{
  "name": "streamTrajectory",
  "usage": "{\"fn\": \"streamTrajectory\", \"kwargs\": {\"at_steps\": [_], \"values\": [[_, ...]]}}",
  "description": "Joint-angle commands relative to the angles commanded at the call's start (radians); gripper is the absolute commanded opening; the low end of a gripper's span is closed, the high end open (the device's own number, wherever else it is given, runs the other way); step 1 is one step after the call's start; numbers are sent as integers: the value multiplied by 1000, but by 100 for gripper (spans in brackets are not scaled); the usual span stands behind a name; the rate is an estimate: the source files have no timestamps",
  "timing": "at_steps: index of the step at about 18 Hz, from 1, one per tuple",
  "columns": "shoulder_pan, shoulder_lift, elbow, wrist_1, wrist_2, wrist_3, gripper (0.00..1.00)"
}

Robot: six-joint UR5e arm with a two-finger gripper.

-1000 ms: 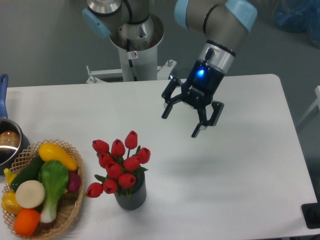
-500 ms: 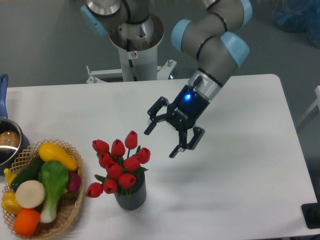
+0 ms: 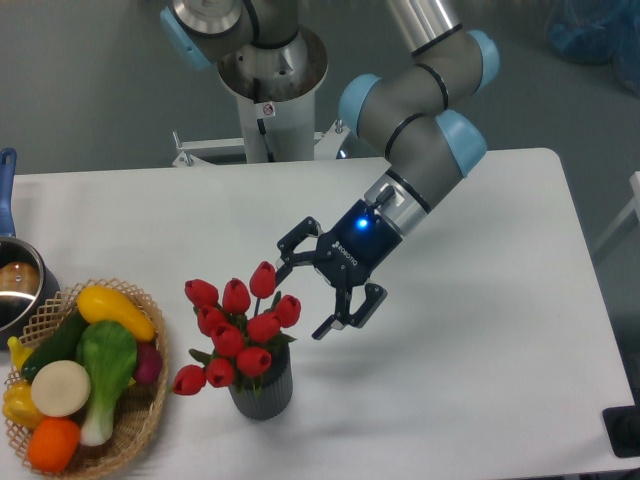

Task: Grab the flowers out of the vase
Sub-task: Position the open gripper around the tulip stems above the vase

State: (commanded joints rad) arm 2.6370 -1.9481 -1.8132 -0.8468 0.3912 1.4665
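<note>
Toward the desk's front-left, the gripper (image 3: 302, 295), fingers spread, nears the flowers (image 3: 238, 330) in the vase (image 3: 263, 393); closing around them looks next.

Grey arm (image 3: 420, 165), blue-capped joints

We see the gripper (image 3: 302, 297) with its jaws spread wide, just right of the flowers (image 3: 236, 331), one finger (image 3: 290, 246) near the topmost bud. The red bunch stands in the vase (image 3: 263, 393) on the white table (image 3: 480, 380). At the left edge sits a basket (image 3: 145, 415) of vegetables, and behind it part of a pot (image 3: 14, 285) with a blue handle.
</note>
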Motion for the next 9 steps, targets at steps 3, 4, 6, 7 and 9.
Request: {"fn": "streamTrajectory", "kwargs": {"at_steps": [3, 4, 6, 7, 9], "values": [[-6, -11, 5, 0, -14, 0, 100], [-8, -15, 6, 0, -18, 0, 100], [-15, -25, 20, 0, -23, 0, 100], [-18, -29, 28, 0, -25, -2, 100], [-26, -43, 48, 0, -25, -6, 100]]}}
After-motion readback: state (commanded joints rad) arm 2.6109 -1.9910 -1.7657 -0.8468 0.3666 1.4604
